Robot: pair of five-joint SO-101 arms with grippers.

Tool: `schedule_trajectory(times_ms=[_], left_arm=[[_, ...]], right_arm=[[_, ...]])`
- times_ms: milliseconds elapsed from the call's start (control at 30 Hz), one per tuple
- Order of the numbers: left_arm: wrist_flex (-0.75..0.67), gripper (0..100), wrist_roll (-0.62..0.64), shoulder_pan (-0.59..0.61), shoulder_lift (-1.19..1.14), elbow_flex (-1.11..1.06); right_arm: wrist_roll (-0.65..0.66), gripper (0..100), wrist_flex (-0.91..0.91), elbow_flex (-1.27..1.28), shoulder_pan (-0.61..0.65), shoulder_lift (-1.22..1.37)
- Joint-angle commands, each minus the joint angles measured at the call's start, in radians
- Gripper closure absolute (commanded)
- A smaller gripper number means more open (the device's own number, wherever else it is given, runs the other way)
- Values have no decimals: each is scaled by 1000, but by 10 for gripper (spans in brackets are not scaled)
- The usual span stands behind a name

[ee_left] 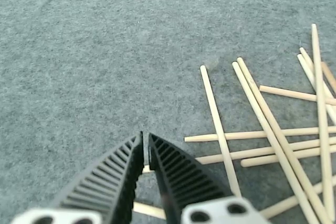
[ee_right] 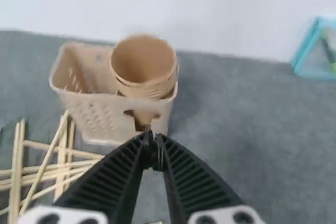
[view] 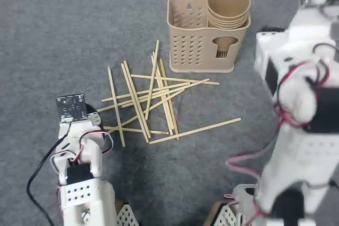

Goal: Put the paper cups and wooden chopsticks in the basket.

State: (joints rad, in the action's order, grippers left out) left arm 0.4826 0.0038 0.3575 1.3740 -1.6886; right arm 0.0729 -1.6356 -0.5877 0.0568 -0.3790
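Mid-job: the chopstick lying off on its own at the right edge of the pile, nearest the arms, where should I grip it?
Take the lone chopstick on its right half, which lies on bare mat clear of the pile; its left end meets other sticks. It lies flat, so come straight down from above, jaws across its length.

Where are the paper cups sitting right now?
In the high view the paper cups sit stacked inside the basket, in its right-hand compartment, at the far side of the table just beyond the scattered chopsticks.
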Motion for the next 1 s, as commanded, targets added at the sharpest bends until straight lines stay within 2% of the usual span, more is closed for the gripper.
schedule_trajectory(times_ms=[0,300,433,600,733,967], left_arm=[[-23,987,-12,2,14,2],[-23,987,-12,3,14,2],[-25,987,-12,3,14,2],[-26,987,-12,3,14,2],[-26,987,-12,3,14,2],[-26,987,-12,3,14,2]], right_arm=[[-9,990,315,318,1,-114],[-2,989,1213,928,10,-134],[41,989,1483,1094,44,-134],[158,989,1590,1138,88,-61],[172,990,1656,1077,79,82],[169,990,1555,982,65,245]])
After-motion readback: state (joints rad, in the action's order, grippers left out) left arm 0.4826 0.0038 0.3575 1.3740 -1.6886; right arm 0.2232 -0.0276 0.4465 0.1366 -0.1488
